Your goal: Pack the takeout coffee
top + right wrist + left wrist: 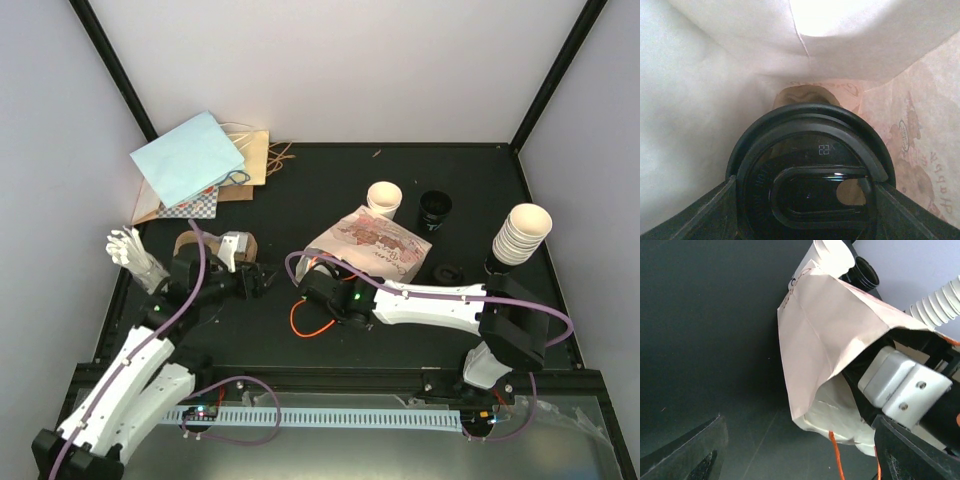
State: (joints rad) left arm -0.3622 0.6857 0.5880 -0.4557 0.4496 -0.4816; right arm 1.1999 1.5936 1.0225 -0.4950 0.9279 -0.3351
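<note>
The right fingers (910, 215) pinch the takeout coffee (810, 185), lid showing, inside the paper bag (378, 240) lying on the bench (330, 190). At the bag's 9 o'clock, the left fingers (695, 452) stand spread wide.

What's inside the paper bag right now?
The right claw reaches into the paper bag, closed around a lidded cup; its black lid and a brown patch behind show. The lid covers the cup's body and the bag's floor.
</note>
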